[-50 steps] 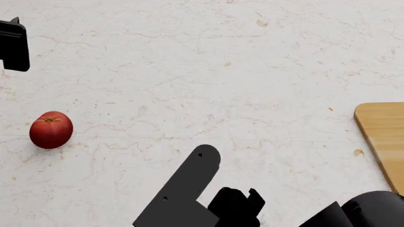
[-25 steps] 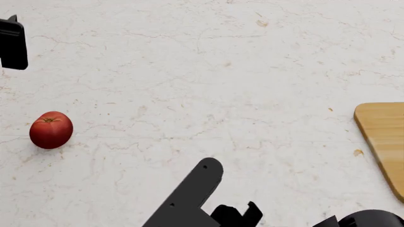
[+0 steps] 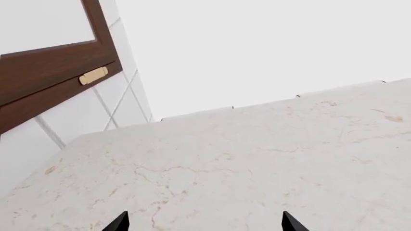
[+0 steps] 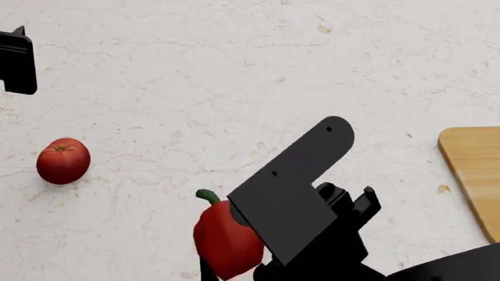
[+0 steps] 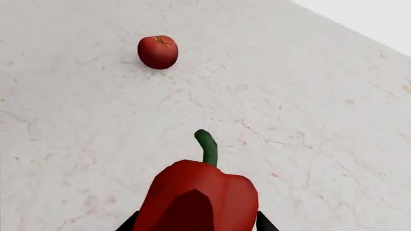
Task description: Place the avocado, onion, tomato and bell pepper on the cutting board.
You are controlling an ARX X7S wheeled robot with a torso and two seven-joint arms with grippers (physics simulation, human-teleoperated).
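Observation:
My right gripper [image 4: 234, 257] is shut on the red bell pepper [image 4: 226, 239] with its curved green stem and holds it above the counter at the front middle. In the right wrist view the bell pepper [image 5: 199, 197] fills the space between the fingertips [image 5: 132, 222]. The round red tomato [image 4: 63, 160] lies on the counter at the left; it also shows in the right wrist view [image 5: 157, 51]. The wooden cutting board [image 4: 476, 170] shows at the right edge. My left gripper [image 3: 204, 224] is open over bare counter; its arm [image 4: 17, 61] is at the far left. The avocado and onion are out of view.
The marble counter [image 4: 250, 88] spans the head view. In the left wrist view a tiled wall [image 3: 115, 101] and a brown wooden frame with a brass fitting [image 3: 94, 75] rise beyond the counter's far edge.
My right arm has risen and moved forward and to the right, bringing the bell pepper into the head view. The tomato and the board have not moved.

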